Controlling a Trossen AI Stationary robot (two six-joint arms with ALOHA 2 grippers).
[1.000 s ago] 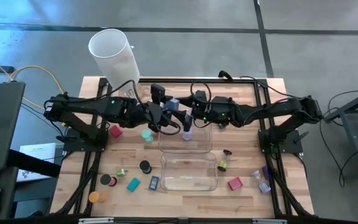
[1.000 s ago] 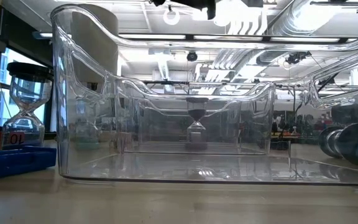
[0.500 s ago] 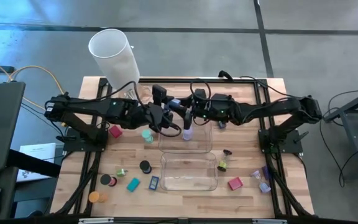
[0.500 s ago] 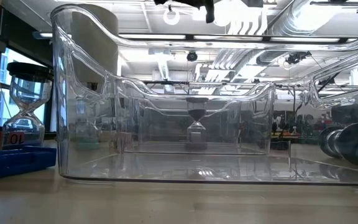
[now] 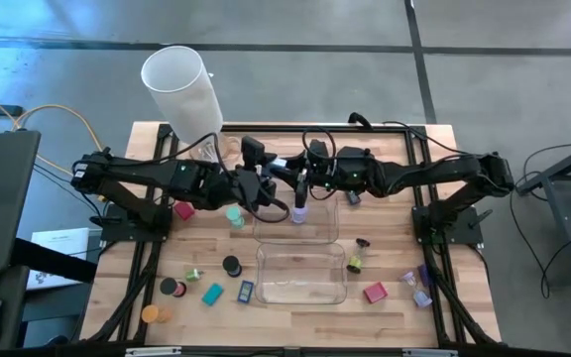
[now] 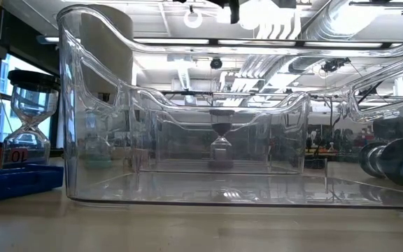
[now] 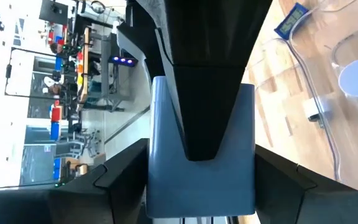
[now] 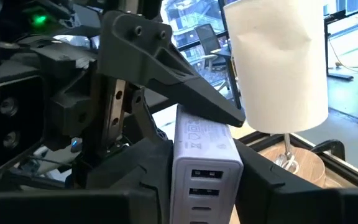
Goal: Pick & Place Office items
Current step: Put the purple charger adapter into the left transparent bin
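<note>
1. Right claw [image 8: 205,171] is clenched on a pale charger [image 8: 201,134], which stands upright between its two fingers [image 8: 138,171] and touches both
2. Left claw [image 7: 201,168] meets it head-on over the far tray [image 5: 336,226]; the same charger sits in the left claw too, with a dark finger of the other arm lying across its face
3. Whether the left claw is gripping the charger or has let it go, I cannot tell
4. From above, both arms reach in to the counter [image 5: 395,149] middle; the charger is held in the air between the claws, above the far tray's back-left corner
5. A lilac piece [image 5: 298,211] stands inside the far tray, just below the claws; the near tray [image 5: 262,274] lies beside it
6. Other items are well apart from both claws: red block [image 5: 182,209] and teal cylinder [image 5: 234,215] left of the far tray, black cylinder [image 5: 231,266], teal rectangle [image 5: 212,294] and orange cylinder [image 5: 150,314] near the front left, pink block [image 5: 375,293] at the front right
7. White shade [image 5: 178,81] stands upright at the counter's back-left corner
8. Against a second ago, the claws are at much the same spot, but the right claw's tip now reads narrower and closer in on the charger; the loose items and trays have not shifted
</note>
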